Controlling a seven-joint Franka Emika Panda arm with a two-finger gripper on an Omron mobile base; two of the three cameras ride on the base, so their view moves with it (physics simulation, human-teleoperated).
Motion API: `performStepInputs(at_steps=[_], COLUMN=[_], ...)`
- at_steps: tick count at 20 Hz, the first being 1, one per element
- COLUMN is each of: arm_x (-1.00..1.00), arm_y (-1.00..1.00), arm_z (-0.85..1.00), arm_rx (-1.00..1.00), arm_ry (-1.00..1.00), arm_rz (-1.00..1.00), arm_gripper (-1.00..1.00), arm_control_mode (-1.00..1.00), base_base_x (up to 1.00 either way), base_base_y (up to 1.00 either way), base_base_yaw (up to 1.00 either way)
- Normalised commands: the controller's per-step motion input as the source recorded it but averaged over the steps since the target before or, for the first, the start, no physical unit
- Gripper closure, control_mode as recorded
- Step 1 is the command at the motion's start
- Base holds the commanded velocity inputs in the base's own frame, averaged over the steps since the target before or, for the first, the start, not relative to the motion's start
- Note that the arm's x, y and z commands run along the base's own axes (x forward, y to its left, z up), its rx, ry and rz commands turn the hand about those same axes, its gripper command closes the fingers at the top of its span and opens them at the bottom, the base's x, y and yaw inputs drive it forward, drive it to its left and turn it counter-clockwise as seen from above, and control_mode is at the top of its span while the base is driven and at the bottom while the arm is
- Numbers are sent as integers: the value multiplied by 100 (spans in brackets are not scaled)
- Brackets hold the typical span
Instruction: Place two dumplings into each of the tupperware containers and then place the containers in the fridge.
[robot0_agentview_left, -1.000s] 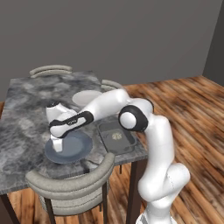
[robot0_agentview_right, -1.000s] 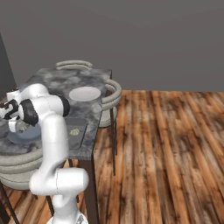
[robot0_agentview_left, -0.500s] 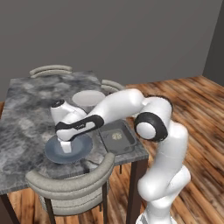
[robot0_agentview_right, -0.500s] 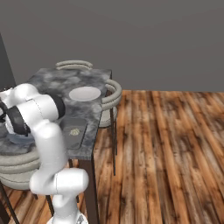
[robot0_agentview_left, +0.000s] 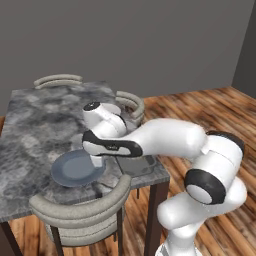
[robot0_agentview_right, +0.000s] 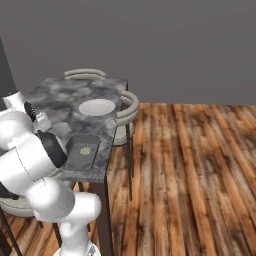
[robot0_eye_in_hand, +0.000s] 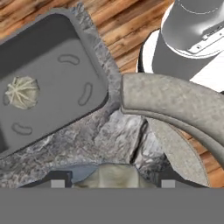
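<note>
1. A small tan, pleated dumpling (robot0_eye_in_hand: 113, 176) sits between the two dark finger tips of the gripper (robot0_eye_in_hand: 110, 180) at the bottom of the hand view; the fingers are clenched on it.
2. A second pale, pleated dumpling (robot0_eye_in_hand: 20, 92) lies inside the dark grey, rounded-rectangular tupperware container (robot0_eye_in_hand: 65, 78), towards its left end in the hand view. From the right base view the same tub (robot0_agentview_right: 83, 151) sits at the near right edge of the table with the dumpling (robot0_agentview_right: 85, 149) near its middle.
3. In the left base view the hand (robot0_agentview_left: 98, 160) hangs just above the right rim of a round blue-grey plate (robot0_agentview_left: 75, 169), and the grey tub (robot0_agentview_left: 137, 164) lies just right of it, partly behind the arm.
4. All of this rests on a grey marble-patterned table (robot0_agentview_left: 35, 120) with dark legs.
5. A round white plate (robot0_agentview_right: 97, 106) lies farther back on the table, well apart from the tub.
6. Curved beige-grey chairs stand around the table: one at the near edge (robot0_agentview_left: 80, 210), one at the right side (robot0_agentview_right: 129, 105), one at the far side (robot0_agentview_left: 58, 80).
7. The floor is brown wooden planking (robot0_agentview_right: 190, 165), and a plain grey wall (robot0_agentview_left: 150, 40) stands behind.
</note>
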Motion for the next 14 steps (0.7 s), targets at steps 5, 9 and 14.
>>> performStepInputs(at_steps=[5,9,14], arm_x=[-11,-4,8], arm_y=[-100,-100,-70], arm_z=[53,23,-4], arm_rx=[0,1,15], arm_ry=[0,0,-1], arm_rz=[-25,-20,-11], arm_gripper=[100,100,100], arm_control_mode=[-100,-100,-100], base_base_x=[0,0,0], base_base_y=[0,0,0], base_base_yaw=[0,0,0])
